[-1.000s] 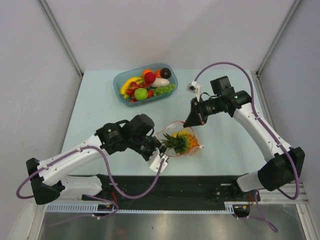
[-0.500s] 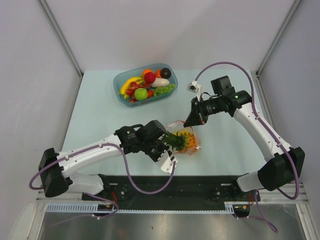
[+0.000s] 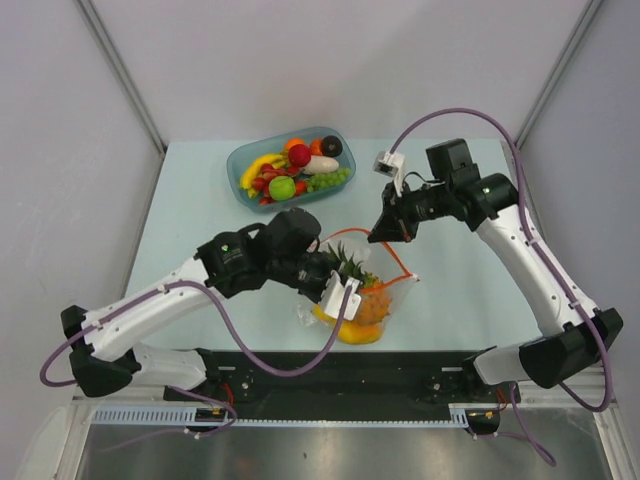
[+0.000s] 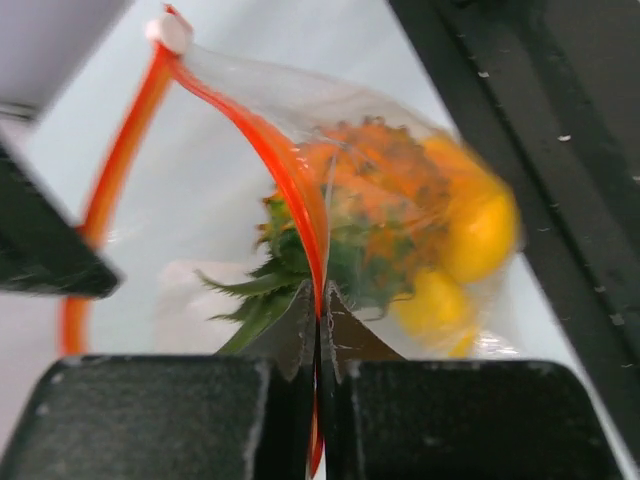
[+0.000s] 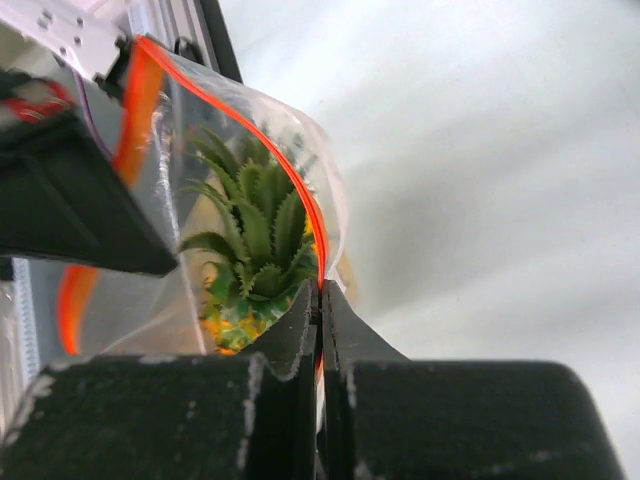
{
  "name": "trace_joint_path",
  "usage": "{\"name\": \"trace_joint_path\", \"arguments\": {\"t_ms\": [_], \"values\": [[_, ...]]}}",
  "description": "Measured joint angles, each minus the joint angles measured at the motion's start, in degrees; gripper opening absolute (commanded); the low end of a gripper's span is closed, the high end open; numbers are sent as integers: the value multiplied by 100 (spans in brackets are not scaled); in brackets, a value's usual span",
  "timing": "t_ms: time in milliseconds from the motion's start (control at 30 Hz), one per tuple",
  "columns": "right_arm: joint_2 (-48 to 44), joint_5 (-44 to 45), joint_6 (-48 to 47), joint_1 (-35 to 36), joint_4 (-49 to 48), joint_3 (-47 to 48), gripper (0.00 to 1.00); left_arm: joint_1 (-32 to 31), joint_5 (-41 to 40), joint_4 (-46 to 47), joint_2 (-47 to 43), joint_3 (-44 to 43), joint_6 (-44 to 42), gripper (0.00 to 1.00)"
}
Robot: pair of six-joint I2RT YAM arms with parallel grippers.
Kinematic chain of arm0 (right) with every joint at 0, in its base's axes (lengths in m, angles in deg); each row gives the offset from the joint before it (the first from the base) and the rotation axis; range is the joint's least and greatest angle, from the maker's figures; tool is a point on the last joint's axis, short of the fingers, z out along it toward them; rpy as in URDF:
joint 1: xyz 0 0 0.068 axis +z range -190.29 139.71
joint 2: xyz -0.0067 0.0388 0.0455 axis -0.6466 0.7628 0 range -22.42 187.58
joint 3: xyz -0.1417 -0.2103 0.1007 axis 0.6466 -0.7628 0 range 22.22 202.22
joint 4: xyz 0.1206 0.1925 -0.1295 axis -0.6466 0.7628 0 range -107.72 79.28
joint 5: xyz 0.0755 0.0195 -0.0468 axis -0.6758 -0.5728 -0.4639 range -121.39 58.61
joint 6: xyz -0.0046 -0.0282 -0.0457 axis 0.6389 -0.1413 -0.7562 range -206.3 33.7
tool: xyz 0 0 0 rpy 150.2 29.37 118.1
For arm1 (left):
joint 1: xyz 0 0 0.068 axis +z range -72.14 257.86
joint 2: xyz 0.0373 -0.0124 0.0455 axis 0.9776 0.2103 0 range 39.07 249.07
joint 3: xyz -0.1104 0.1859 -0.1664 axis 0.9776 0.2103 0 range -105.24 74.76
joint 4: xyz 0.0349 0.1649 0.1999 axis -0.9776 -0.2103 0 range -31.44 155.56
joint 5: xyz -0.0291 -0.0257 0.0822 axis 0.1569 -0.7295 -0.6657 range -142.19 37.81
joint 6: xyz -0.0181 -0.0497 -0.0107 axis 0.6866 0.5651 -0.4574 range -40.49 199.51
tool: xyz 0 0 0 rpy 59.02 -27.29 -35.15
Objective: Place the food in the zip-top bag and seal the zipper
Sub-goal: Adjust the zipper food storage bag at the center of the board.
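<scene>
The clear zip-top bag (image 3: pixel 392 297) hangs above the table between my two grippers, mouth up and open. Inside it are a small pineapple (image 3: pixel 352 268) with green leaves and yellow mango-like pieces (image 3: pixel 357 330). My left gripper (image 3: pixel 330 278) is shut on the red-orange zipper (image 3: pixel 398 266) at the near left side of the mouth. My right gripper (image 3: pixel 384 237) is shut on the far side of it. In the left wrist view my gripper (image 4: pixel 320 300) pinches the zipper (image 4: pixel 290 170) over the pineapple (image 4: pixel 375 215). In the right wrist view my gripper (image 5: pixel 320 292) pinches the zipper (image 5: pixel 290 180) beside the pineapple leaves (image 5: pixel 250 240).
A translucent teal-blue oval tray (image 3: pixel 234 163) stands at the back of the table, holding several more toy fruits: a banana, a red berry, a green piece, grapes, a white piece and a dark one. Grey walls close in the left and right sides.
The bag lay on the table a second ago; now it is lifted and hangs between both grippers. My left gripper moved in and shut on the zipper. My right arm rose.
</scene>
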Motion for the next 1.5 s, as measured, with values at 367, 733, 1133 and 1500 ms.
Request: {"name": "trace_joint_path", "arguments": {"t_ms": [367,733,1133,1500], "values": [[28,754,-251,1172,-31,-726,0,-83,-17,-85,-149,1617,1143,0],[337,903,-380,1202,-219,-461,0,-83,105,234,-649,1154,1810,0],[341,874,-306,1231,-348,-490,0,-83,105,-155,-737,1209,1805,2],[339,876,-227,1266,-400,-564,0,1412,568,0,-789,557,2212,75]]}}
